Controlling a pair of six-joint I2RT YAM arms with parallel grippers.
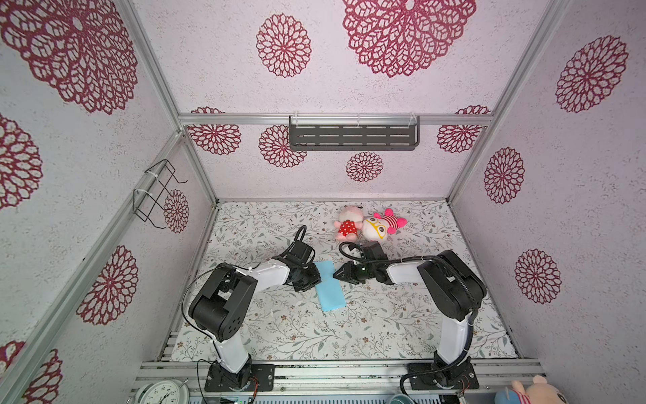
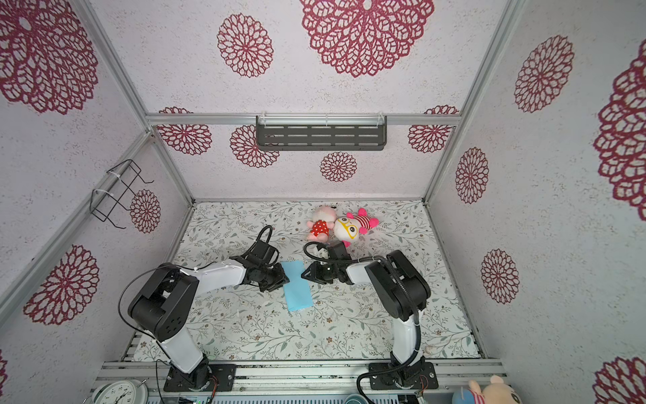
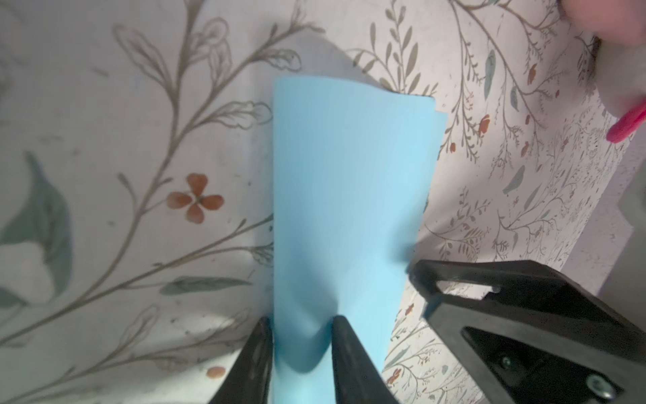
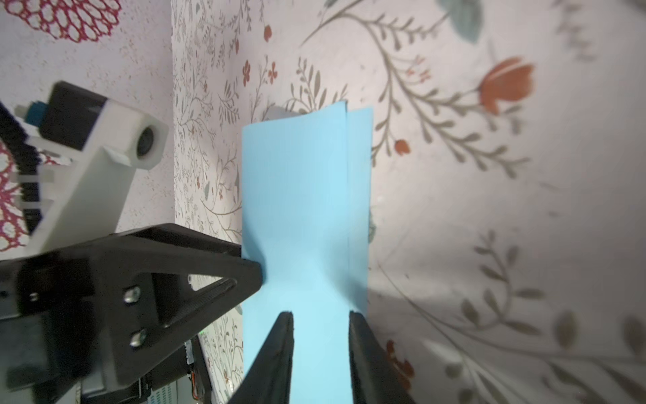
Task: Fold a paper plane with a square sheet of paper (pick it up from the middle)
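Paper sheet [image 1: 330, 288]: plain light blue, folded over into a narrow two-layer strip. Lying mid worktop [image 1: 384, 325], long axis near-to-far, a bit skewed. Layer edges not quite matched, visible in both wrist views. Shallow buckle across the strip btwn the two tools.

L tool [image 3: 302, 325]: part open, fingers apart w/ a raised hump of paper btwn them; one finger at the strip's edge, the other on its top face. Can't tell if truly pinched. Set at the strip's left long edge in both top views, covering some of that edge.

R tool [image 4: 320, 314]: also part open, fingers spread over the strip, nothing clamped; tips on or just above paper, can't tell which. Placed at the right long edge, opposite L tool, tips close across the strip.

Two pink plush toys [image 1: 367, 225] at far side, right of centre, touching each other, well apart from paper, just beyond R arm's wrist.
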